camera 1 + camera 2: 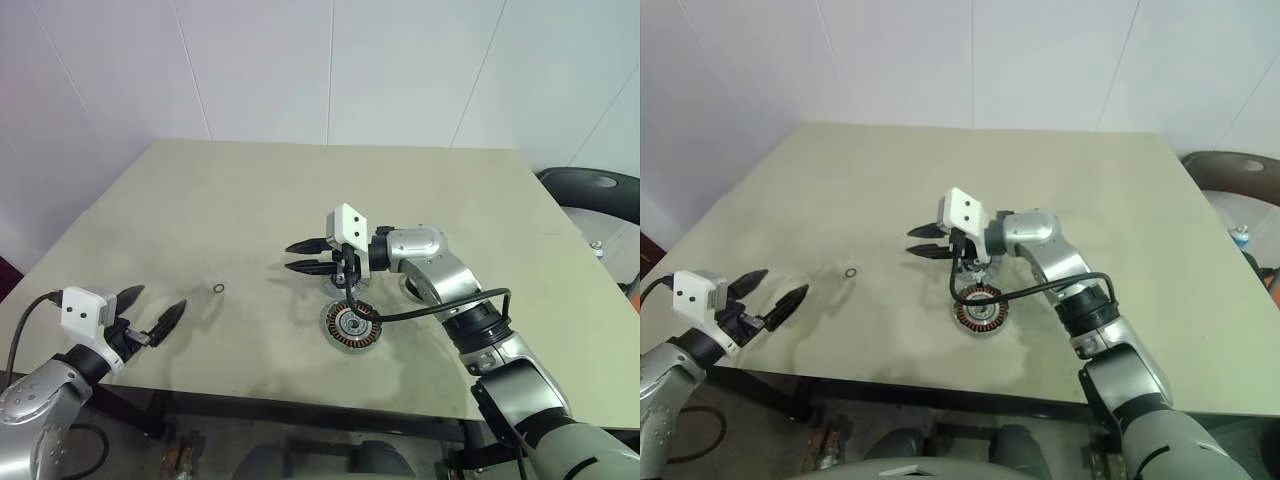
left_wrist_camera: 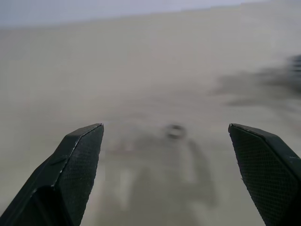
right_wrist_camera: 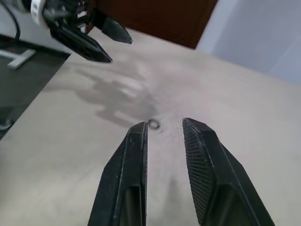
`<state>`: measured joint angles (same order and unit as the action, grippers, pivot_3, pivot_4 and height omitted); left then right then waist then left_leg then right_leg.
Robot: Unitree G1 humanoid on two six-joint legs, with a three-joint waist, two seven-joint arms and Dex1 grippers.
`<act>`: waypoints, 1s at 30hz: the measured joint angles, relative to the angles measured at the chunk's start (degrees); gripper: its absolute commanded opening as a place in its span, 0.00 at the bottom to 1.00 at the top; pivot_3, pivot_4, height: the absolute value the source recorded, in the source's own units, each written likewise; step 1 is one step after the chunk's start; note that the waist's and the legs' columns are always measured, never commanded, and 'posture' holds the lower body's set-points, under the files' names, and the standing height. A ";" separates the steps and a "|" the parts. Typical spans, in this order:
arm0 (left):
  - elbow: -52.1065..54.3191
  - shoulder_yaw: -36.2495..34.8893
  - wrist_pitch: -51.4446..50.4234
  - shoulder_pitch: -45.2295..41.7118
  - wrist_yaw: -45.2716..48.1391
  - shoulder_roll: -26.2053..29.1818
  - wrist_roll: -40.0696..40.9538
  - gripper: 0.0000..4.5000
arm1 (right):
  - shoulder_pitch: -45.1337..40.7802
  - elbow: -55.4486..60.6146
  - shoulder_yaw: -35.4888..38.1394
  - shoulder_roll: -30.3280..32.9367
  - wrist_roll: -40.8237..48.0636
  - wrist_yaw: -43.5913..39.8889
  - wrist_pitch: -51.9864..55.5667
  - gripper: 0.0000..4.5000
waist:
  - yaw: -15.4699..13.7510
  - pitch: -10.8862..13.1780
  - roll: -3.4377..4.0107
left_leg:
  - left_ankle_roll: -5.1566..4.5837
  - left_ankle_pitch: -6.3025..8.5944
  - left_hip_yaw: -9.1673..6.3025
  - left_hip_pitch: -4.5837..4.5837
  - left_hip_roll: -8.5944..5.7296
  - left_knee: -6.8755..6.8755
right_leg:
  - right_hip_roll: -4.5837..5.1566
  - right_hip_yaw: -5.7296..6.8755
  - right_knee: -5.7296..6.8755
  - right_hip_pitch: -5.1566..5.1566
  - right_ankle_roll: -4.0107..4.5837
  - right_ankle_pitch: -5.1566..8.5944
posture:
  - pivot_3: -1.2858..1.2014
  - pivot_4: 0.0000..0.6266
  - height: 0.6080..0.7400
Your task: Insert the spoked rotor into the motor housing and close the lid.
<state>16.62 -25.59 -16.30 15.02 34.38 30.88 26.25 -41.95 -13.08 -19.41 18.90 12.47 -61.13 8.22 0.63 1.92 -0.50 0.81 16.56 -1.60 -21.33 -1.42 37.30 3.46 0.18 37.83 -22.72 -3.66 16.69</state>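
Note:
The motor housing, a shallow round cup with copper windings, lies on the beige table near its front edge. Just behind it my right gripper hovers pointing left, its fingers a narrow gap apart with nothing between them. A bit of silver-grey metal peeks out under that wrist; I cannot tell what it is. The spoked rotor and the lid are hidden or out of view. My left gripper hangs wide open and empty over the table's front left edge.
A small black ring lies on the table between the two grippers. A black cable loops from the right wrist over the housing's edge. A dark chair stands beyond the table's right side.

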 measured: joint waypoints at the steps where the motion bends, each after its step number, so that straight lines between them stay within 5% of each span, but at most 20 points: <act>1: -1.05 0.53 1.43 -0.68 -0.78 -0.33 -1.51 1.00 | 0.00 0.00 0.00 -0.35 -0.20 0.45 0.10 0.28 | 0.02 0.01 0.01 | 0.00 0.00 0.00 -0.02 0.00 -0.01 | 0.00 0.00 0.00 -0.02 0.00 0.00 | 0.52 0.00 1.00; 15: -25.38 9.92 9.06 -18.03 -1.82 -3.51 -9.87 1.00 | 0.33 -0.06 0.07 -0.24 -3.42 0.79 -1.26 0.28 | 0.21 -0.03 -0.06 | 0.00 -0.01 0.02 -0.06 -0.02 -0.04 | -0.01 0.01 0.08 -0.14 -0.03 -0.02 | 0.52 0.00 1.00; 30: -32.72 16.09 8.27 -22.20 -0.86 -6.03 -13.29 1.00 | 1.53 -0.01 0.07 0.32 -5.42 1.05 -2.54 0.28 | -0.09 -0.04 -0.06 | 0.01 -0.01 0.01 -0.04 -0.03 0.05 | 0.01 0.00 0.15 -0.08 -0.03 -0.02 | 0.52 0.00 1.00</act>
<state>-16.10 -9.51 -8.02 -7.18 33.52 24.86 12.95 -40.42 -13.09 -19.34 19.22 7.05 -60.09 5.69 0.55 1.87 -0.57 0.81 16.55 -1.59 -21.37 -1.45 37.35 3.47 0.18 37.98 -22.80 -3.69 16.68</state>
